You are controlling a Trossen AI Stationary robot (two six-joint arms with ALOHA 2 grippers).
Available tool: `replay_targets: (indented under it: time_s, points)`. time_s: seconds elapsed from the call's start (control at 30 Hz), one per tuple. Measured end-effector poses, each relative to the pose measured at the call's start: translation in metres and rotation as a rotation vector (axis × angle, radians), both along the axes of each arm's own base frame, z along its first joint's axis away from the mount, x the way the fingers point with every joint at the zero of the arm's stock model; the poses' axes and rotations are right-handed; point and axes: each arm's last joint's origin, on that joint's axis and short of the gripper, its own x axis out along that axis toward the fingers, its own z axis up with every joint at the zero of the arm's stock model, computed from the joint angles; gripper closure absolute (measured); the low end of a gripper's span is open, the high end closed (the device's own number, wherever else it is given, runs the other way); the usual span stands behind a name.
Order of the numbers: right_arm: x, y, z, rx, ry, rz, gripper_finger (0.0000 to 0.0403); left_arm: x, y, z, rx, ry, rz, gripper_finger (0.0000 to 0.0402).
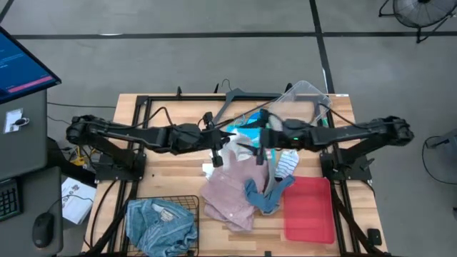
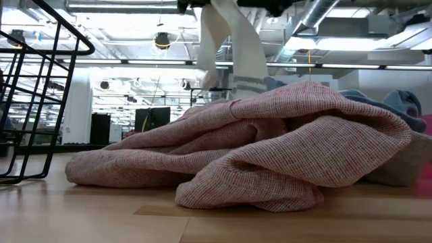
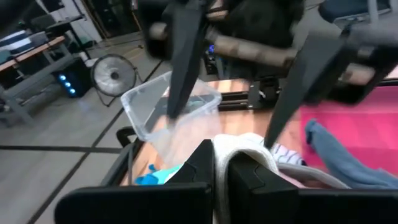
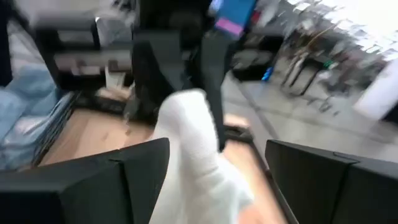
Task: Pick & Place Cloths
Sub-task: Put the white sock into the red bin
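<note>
While we looked down on the bench [image 1: 164, 171], we saw a black wire basket [image 1: 187, 202] at its front left corner with the blue denim garment [image 1: 161, 225] bundled in and over it. A clear plastic bin [image 1: 303, 100] stood tilted at the back edge, and we could not tell what, if anything, lay inside. A red tray [image 1: 308, 210] lay at the front right, bare, with a grey-blue sock [image 1: 265, 194] lying just beside its left edge. The left end effector [image 1: 216, 160] was pinched fully closed on a white cloth [image 3: 249, 149], which hung lifted above the dusty pink garment [image 2: 270, 148] spread at the bench's middle. The right end effector [image 4: 217, 180] stood partly open just beside it, with the white cloth between its fingers but not gripped. A turquoise cloth [image 1: 246, 132] and a striped sock [image 1: 287, 163] lay beneath the two arms. Bare wood showed along the front edge, between basket and tray.
</note>
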Motion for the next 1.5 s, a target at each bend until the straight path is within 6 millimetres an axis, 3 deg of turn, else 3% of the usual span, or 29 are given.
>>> replay_targets:
  time_s: [0.23, 0.4, 0.5, 0.63, 0.77, 1.03, 1.3, 1.5]
  points:
    - [0.027, -0.004, -0.02, 0.057, 0.196, 0.063, 0.0139, -0.001, -0.012, 0.001, 0.067, 0.014, -0.057, 0.0401]
    - [0.036, -0.004, -0.022, 0.031, 0.204, 0.068, 0.0159, -0.001, -0.018, 0.001, 0.093, 0.013, -0.082, 0.0401]
    - [0.037, 0.002, -0.016, 0.002, 0.191, 0.095, 0.022, -0.001, -0.017, 0.001, 0.093, 0.013, -0.079, 0.0401]
    - [0.032, 0.009, -0.007, -0.031, 0.191, 0.125, 0.0361, -0.001, -0.015, 0.002, 0.09, 0.009, -0.07, 0.0401]
    - [0.022, 0.011, 0.004, -0.005, 0.182, 0.122, 0.039, -0.001, -0.011, 0.002, 0.096, 0.005, -0.03, 0.0394]
    - [-0.018, 0.014, 0.023, 0.078, 0.252, 0.014, 0.0399, -0.001, -0.01, 0.0, 0.095, 0.028, -0.022, 0.0318]
    - [-0.093, 0.035, 0.031, 0.313, 0.432, -0.12, 0.0401, -0.002, -0.02, 0.0, 0.092, 0.027, -0.062, 0.0226]
    - [-0.14, 0.061, 0.026, 0.532, 0.546, -0.185, 0.0402, -0.002, -0.019, 0.0, 0.093, 0.027, -0.057, 0.0202]
